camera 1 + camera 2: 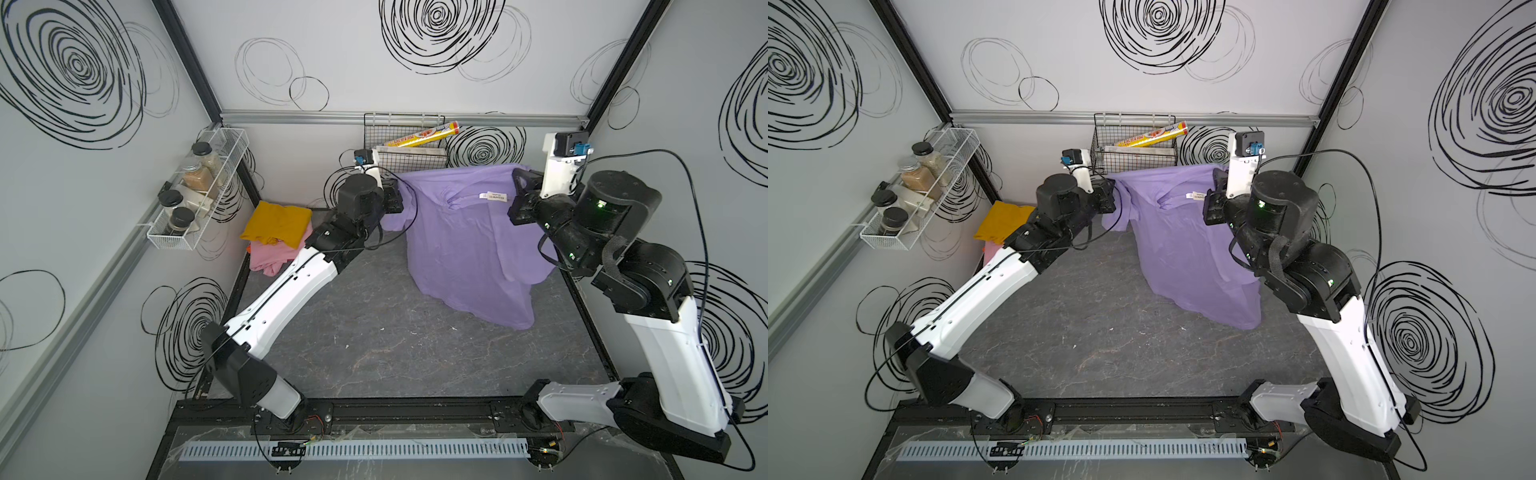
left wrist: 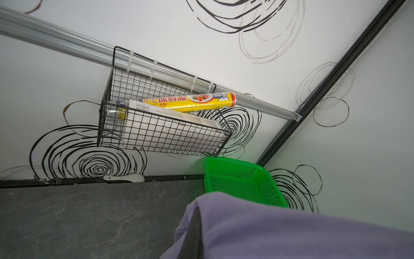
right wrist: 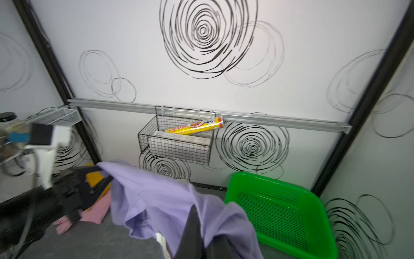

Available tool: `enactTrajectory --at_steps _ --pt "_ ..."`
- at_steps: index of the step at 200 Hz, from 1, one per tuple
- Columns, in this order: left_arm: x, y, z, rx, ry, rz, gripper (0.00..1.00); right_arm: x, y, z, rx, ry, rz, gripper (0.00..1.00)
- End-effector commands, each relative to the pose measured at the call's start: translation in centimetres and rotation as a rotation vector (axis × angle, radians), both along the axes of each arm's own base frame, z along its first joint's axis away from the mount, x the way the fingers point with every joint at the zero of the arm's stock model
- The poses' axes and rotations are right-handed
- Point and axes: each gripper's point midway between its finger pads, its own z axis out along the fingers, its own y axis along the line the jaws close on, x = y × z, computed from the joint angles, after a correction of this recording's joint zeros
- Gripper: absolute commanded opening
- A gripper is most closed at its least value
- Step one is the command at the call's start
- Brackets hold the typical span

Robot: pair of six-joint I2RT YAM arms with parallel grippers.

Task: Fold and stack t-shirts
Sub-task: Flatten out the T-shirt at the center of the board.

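Yellow shirt [image 1: 277, 222] lying folded atop pink shirt [image 1: 272, 257] at table's [image 1: 374, 332] 10 o'clock; stack looking two deep.
Left claw [image 1: 398, 189] clenching purple shirt [image 1: 465, 241] by one shoulder, holding it aloft toward 1 o'clock, hem trailing on table.
Right claw [image 1: 519, 183] pinching opposite shoulder.
Judging: purple shirt hanging unfolded; spreading, folding, stacking remaining.
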Motion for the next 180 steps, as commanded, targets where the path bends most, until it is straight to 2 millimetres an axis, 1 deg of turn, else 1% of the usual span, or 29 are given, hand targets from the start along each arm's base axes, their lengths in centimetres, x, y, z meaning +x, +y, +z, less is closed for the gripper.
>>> enactTrajectory --at_steps 1,6,9,22,28,45,48,52,64,74,77,81,85,89,96,105,107,108,110,114,119,130,131,139,150,156,163,180 --pt "3.8 0.2 1.0 -0.073 -0.05 0.01 0.0 -2.1 5.3 -2.0 0.083 0.068 0.289 0.0" --pt "4.7 0.1 0.6 -0.074 -0.048 0.01 0.0 -2.5 6.4 -2.8 0.088 0.086 0.338 0.0" --pt "5.2 0.1 0.4 -0.074 -0.045 0.013 0.0 -2.7 7.1 -3.7 0.082 0.102 0.359 0.0" --pt "7.0 0.6 -0.7 -0.082 -0.033 0.032 0.0 -4.3 10.5 -6.4 0.049 0.155 0.458 0.0" --pt "7.7 0.9 -1.0 -0.09 -0.032 0.031 0.0 -5.1 11.9 -7.6 0.033 0.178 0.505 0.0" --pt "9.2 2.0 -2.2 -0.088 -0.026 0.048 0.0 -7.3 15.9 -11.8 -0.008 0.276 0.641 0.0" --pt "9.4 2.3 -2.3 -0.09 -0.024 0.05 0.0 -7.5 16.3 -12.0 -0.007 0.279 0.65 0.0" --pt "9.7 2.7 -2.6 -0.09 -0.02 0.058 0.0 -7.8 16.9 -13.4 -0.02 0.307 0.666 0.0" --pt "10.5 4.1 -3.4 -0.087 -0.01 0.084 0.0 -9.1 18.8 -15.9 -0.035 0.353 0.723 0.0" --pt "11.1 5.6 -4.0 -0.082 0.001 0.114 0.0 -9.7 19.7 -17.3 -0.043 0.378 0.745 0.0" --pt "11.2 6.0 -4.1 -0.081 0.004 0.12 0.02 -9.8 20.0 -17.7 -0.043 0.382 0.754 0.0" --pt "11.3 6.6 -4.3 -0.081 0.009 0.13 0.08 -9.9 20.2 -18.1 -0.043 0.387 0.76 0.0" --pt "11.4 7.3 -4.5 -0.083 0.014 0.142 0.18 -9.9 20.5 -18.5 -0.044 0.394 0.765 0.0" --pt "11.4 7.9 -4.7 -0.083 0.017 0.153 0.31 -9.9 20.8 -18.9 -0.046 0.4 0.773 0.0" --pt "11.4 9.1 -5.1 -0.082 0.023 0.179 0.58 -9.9 21.2 -19.4 -0.051 0.408 0.782 0.0" --pt "11.4 10.5 -5.6 -0.078 0.03 0.209 0.85 -9.9 21.8 -20.0 -0.062 0.415 0.795 0.0" --pt "11.4 10.8 -5.7 -0.078 0.033 0.215 0.94 -9.9 21.9 -20.1 -0.064 0.416 0.8 0.05" --pt "11.3 11.0 -5.8 -0.078 0.034 0.218 0.96 -9.9 22.0 -20.2 -0.065 0.417 0.801 0.08" --pt "11.3 11.3 -5.8 -0.076 0.034 0.224 0.98 -9.9 22.1 -20.3 -0.066 0.418 0.805 0.14" --pt "11.3 11.8 -6.0 -0.074 0.039 0.235 0.99 -9.9 22.3 -20.4 -0.069 0.416 0.813 0.26" --pt "11.3 12.6 -6.2 -0.071 0.041 0.252 0.99 -10.0 22.6 -20.5 -0.071 0.417 0.825 0.4" --pt "11.1 13.9 -6.6 -0.061 0.052 0.284 0.99 -9.9 23.2 -21.0 -0.083 0.418 0.835 0.63" --pt "11.1 14.0 -6.7 -0.06 0.053 0.287 0.99 -9.9 23.2 -21.0 -0.083 0.418 0.835 0.63" --pt "10.9 14.9 -6.9 -0.054 0.06 0.31 0.99 -9.7 23.4 -21.3 -0.094 0.419 0.838 0.73" --pt "10.4 15.6 -7.2 -0.044 0.063 0.324 0.99 -9.7 23.7 -21.7 -0.111 0.421 0.842 0.85" --pt "10.1 15.9 -7.4 -0.038 0.062 0.331 0.99 -9.6 23.8 -21.9 -0.118 0.421 0.843 0.93" --pt "9.8 16.3 -7.6 -0.032 0.065 0.347 0.99 -9.5 23.9 -21.9 -0.124 0.42 0.843 0.98" --pt "9.1 17.0 -7.8 -0.018 0.071 0.367 0.99 -9.2 24.0 -22.1 -0.142 0.412 0.83 1.0"
